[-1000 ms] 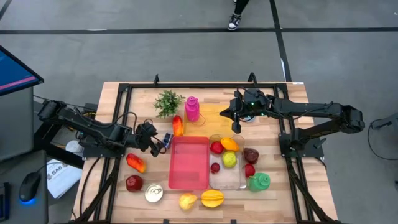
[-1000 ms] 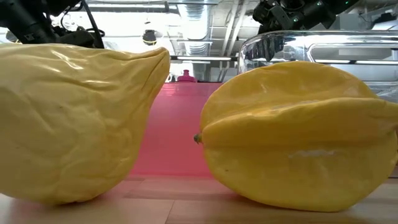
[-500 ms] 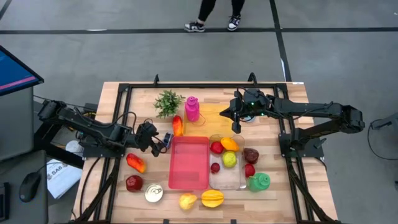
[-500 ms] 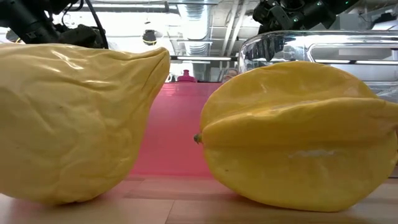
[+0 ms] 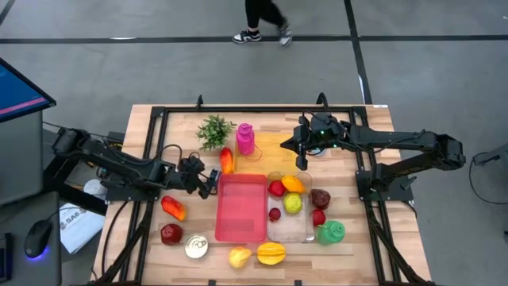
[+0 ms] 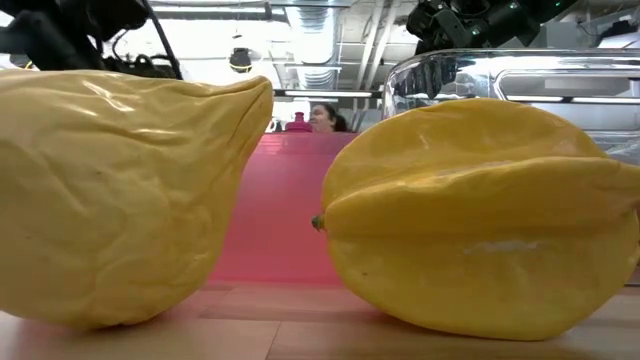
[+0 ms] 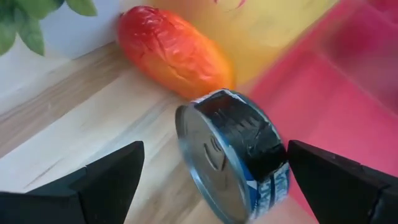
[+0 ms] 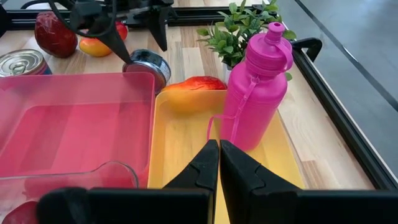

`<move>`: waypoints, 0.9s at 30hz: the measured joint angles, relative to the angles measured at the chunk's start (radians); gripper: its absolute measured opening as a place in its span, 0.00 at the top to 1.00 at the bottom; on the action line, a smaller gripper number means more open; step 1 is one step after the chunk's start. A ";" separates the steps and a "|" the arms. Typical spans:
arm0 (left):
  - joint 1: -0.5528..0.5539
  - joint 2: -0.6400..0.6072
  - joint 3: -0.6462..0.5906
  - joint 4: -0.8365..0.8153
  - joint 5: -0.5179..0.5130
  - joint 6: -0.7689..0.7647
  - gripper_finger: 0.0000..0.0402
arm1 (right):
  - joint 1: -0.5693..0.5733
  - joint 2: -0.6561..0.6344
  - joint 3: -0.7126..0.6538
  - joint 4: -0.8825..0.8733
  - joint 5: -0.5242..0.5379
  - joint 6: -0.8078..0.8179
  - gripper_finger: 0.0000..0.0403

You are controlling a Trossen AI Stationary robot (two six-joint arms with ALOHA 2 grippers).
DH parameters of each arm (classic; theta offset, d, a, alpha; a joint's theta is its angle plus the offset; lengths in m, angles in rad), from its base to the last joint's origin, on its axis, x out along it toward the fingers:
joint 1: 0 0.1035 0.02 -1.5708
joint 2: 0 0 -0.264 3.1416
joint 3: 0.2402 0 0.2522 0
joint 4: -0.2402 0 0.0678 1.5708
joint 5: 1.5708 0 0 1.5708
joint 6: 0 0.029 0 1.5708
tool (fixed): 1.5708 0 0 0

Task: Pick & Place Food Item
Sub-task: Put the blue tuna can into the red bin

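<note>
A tin can (image 7: pixel 233 163) with a dark and blue label lies tilted on the wood beside the pink bin (image 5: pixel 240 208); an orange-red fruit (image 7: pixel 174 51) lies just beyond it. My left gripper (image 7: pixel 214 149) is open. Its two fingers stand on either side of the can without touching it; the high view shows the gripper (image 5: pixel 205 176) right beside the can (image 5: pixel 213 178). In the right wrist view the can (image 8: pixel 149 65) leans by the bin's corner. My right gripper (image 8: pixel 219 154) is shut and hangs over the yellow tray (image 5: pixel 275 148), away from the can.
A pink bottle (image 5: pixel 245 139) stands on the yellow tray next to a plant (image 5: pixel 214 129). A clear container (image 5: pixel 290 228) holds several fruits. Loose fruits and a silver can (image 5: pixel 196 247) lie along the near edge; two yellow fruits (image 6: pixel 120 190) (image 6: pixel 480 215) fill the low view.
My left gripper has moved a little toward the table's right, closing in on the can so that its fingers now stand around it. The right arm has kept still. A person has walked past beyond the far edge.
</note>
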 joint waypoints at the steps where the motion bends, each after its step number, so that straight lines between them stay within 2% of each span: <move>1: 0.006 0.013 0.000 0.002 0.000 -0.003 0.05 | 0.000 0.000 0.000 0.000 0.000 0.000 0.97; 7: 0.026 0.046 -0.001 -0.009 0.001 -0.003 0.05 | 0.000 0.000 0.000 -0.004 0.000 0.000 0.97; 16: 0.029 0.049 -0.002 -0.012 0.001 0.091 0.05 | 0.000 0.000 0.000 -0.004 0.000 -0.001 0.97; 22: 0.029 0.087 -0.064 0.078 -0.003 0.091 0.05 | 0.000 0.000 0.000 -0.004 0.000 0.000 0.97; 27: 0.029 0.130 -0.099 0.179 -0.058 0.094 0.05 | 0.000 0.000 0.000 -0.003 0.000 0.000 0.97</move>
